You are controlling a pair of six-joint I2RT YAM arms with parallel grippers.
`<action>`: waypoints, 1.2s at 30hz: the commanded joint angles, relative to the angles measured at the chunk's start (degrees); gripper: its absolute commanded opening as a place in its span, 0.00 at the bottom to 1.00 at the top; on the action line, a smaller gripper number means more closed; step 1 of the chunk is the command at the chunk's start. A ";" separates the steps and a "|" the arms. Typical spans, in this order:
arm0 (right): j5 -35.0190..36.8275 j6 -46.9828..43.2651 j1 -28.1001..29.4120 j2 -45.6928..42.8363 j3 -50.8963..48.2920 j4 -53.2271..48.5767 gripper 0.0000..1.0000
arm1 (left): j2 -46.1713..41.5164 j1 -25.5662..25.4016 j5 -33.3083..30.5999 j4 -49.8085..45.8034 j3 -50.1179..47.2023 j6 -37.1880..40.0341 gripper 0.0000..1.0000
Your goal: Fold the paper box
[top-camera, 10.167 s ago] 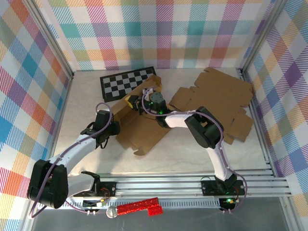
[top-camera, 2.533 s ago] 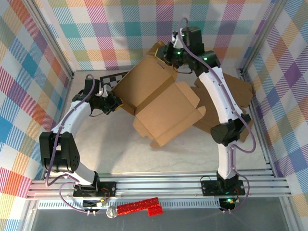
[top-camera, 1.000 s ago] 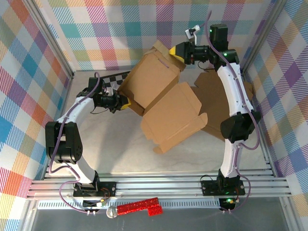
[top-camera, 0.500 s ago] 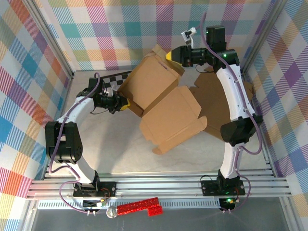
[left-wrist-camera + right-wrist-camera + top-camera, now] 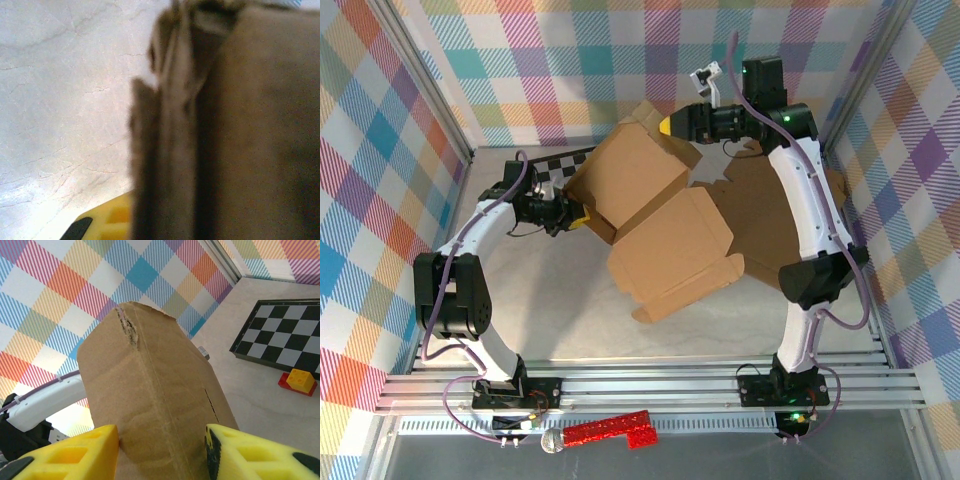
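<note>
The brown paper box (image 5: 640,190) is held up off the table, half unfolded, with a big panel (image 5: 675,250) hanging toward the front. My left gripper (image 5: 575,213) is shut on the box's left edge. In the left wrist view the blurred cardboard edge (image 5: 180,150) sits right against one yellow finger (image 5: 107,222). My right gripper (image 5: 667,125) is up at the box's top flap (image 5: 645,112). In the right wrist view that gripper (image 5: 162,455) stands open, with a creased flap (image 5: 150,390) lying between its two yellow fingers.
A second flat cardboard sheet (image 5: 790,215) lies at the back right under the right arm. A checkerboard (image 5: 565,162) lies at the back left, with a small red and yellow block (image 5: 297,381) near it. Checked walls stand close on three sides.
My right gripper has moved up and back, to the box's top flap. The hanging panel has swung slightly left. The left arm has moved up and back.
</note>
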 commanded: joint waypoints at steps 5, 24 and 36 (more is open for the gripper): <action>-2.38 3.30 -1.62 -6.45 -11.82 9.29 0.46 | 1.54 0.41 1.53 -0.39 2.18 -0.50 0.00; 13.08 -6.82 4.03 -5.73 -8.19 0.31 0.48 | 3.24 0.35 0.70 -3.03 3.98 0.77 0.00; 22.06 -8.75 6.64 -7.43 -10.27 1.83 0.46 | 2.96 0.08 -0.08 -4.04 4.11 1.23 0.00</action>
